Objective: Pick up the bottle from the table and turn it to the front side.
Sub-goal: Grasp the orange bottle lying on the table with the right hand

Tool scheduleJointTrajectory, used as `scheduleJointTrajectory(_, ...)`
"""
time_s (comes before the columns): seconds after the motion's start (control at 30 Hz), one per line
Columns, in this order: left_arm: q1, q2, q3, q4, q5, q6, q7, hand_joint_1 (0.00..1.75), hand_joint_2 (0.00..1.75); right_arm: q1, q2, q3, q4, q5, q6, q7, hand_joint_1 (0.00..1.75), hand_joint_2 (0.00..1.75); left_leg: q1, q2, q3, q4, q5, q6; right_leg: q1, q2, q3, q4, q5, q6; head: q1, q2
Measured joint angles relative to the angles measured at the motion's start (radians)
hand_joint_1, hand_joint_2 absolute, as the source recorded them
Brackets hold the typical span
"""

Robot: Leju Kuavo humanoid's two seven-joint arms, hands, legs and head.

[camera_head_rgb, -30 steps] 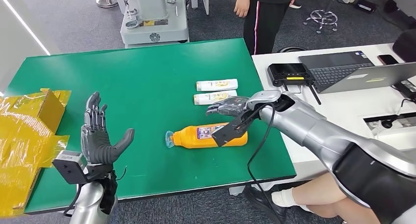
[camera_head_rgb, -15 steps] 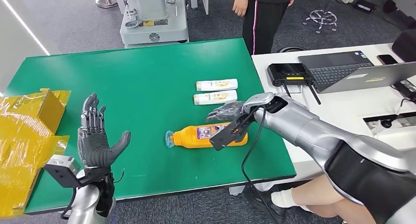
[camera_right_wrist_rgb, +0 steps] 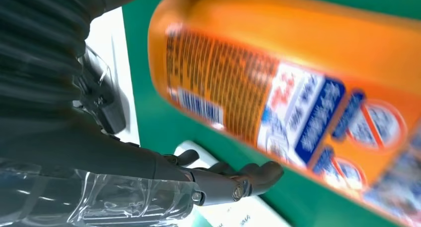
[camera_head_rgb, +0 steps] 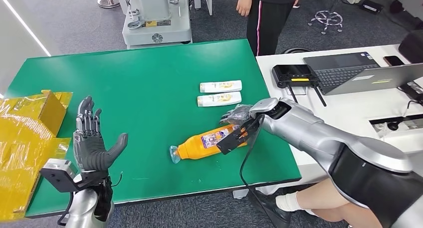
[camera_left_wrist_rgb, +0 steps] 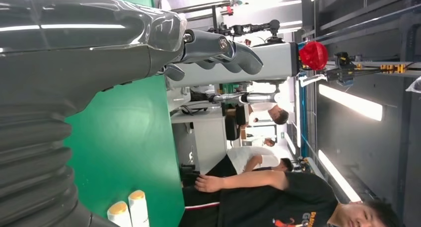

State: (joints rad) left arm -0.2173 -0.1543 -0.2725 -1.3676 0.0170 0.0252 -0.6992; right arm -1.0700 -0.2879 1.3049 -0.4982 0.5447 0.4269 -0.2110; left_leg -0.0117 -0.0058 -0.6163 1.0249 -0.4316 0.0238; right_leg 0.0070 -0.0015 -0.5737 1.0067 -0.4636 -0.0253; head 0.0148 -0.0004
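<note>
Orange bottle [camera_head_rgb: 205, 142] lies near the table's [camera_head_rgb: 139, 83] right front corner, cap toward the left edge; our right hand [camera_head_rgb: 237, 116] wraps its base end, left hand [camera_head_rgb: 90, 140] spread, far off

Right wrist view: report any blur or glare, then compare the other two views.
Right wrist view: the orange bottle is smeared, its label print unreadable, but the right hand's fingers are fairly sharp. Left wrist view: ceiling lights blow out white, with bright streaks on the left hand. Head view: sharp and evenly lit; the green table shows no glare.
</note>
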Motion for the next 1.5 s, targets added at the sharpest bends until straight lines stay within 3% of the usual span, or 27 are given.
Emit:
scheduleJointTrajectory(0.33, 0.002, 0.006, 0.006, 0.0, 0.0, -0.001, 0.0, 0.0, 1.75, 0.024, -0.019, 0.006, 0.001, -0.007, -0.022, 0.0, 0.0, 1.75, 0.0, 0.0, 0.0, 0.0, 0.0, 0.0, 0.0, 0.0, 0.0, 0.0, 0.0, 0.0, 0.0, 0.0)
scheduleJointTrajectory(0.57, 0.004, 0.007, 0.006, 0.0, 0.0, -0.003, 0.0, 0.0, 1.75, 0.069, -0.042, -0.018, -0.031, -0.018, -0.105, 0.0, 0.0, 1.75, 0.0, 0.0, 0.0, 0.0, 0.0, 0.0, 0.0, 0.0, 0.0, 0.0, 0.0, 0.0, 0.0, 0.0)
scheduleJointTrajectory(0.9, 0.006, 0.006, 0.006, 0.0, -0.001, -0.003, 0.0, 0.0, 1.75, 0.143, -0.04, -0.073, -0.044, -0.012, -0.198, -0.012, 0.0, 1.75, 0.0, 0.0, 0.0, 0.0, 0.0, 0.0, 0.0, 0.0, 0.0, 0.0, 0.0, 0.0, 0.0, 0.0)
scheduleJointTrajectory(1.3, 0.006, 0.006, 0.006, 0.0, 0.0, -0.006, 0.001, 0.0, 1.75, 0.19, -0.033, -0.112, -0.047, 0.003, -0.237, -0.02, 0.0, 1.75, 0.0, 0.0, 0.0, 0.0, 0.0, 0.0, 0.0, 0.0, 0.0, 0.0, 0.0, 0.0, 0.0, 0.0)
scheduleJointTrajectory(1.33, 0.006, 0.006, 0.006, 0.0, 0.0, -0.007, 0.002, 0.0, 1.75, 0.194, -0.032, -0.116, -0.047, 0.008, -0.242, -0.02, 0.35, 1.75, 0.0, 0.0, 0.0, 0.0, 0.0, 0.0, 0.0, 0.0, 0.0, 0.0, 0.0, 0.0, 0.0, 0.0)
scheduleJointTrajectory(1.43, 0.006, 0.005, 0.006, 0.0, 0.0, -0.011, 0.006, 0.0, 1.75, 0.206, -0.033, -0.13, -0.051, 0.02, -0.253, -0.021, 1.66, 1.75, 0.0, 0.001, 0.0, 0.0, 0.0, 0.0, 0.0, 0.0, 0.0, 0.0, 0.0, 0.0, 0.0, 0.0)
scheduleJointTrajectory(1.5, 0.006, 0.005, 0.006, 0.0, 0.0, -0.014, 0.007, 0.0, 1.75, 0.214, -0.035, -0.142, -0.06, 0.031, -0.261, -0.023, 1.75, 1.75, 0.0, 0.001, 0.0, 0.0, 0.0, 0.0, 0.0, 0.001, 0.0, 0.0, 0.0, 0.0, 0.0, 0.0)
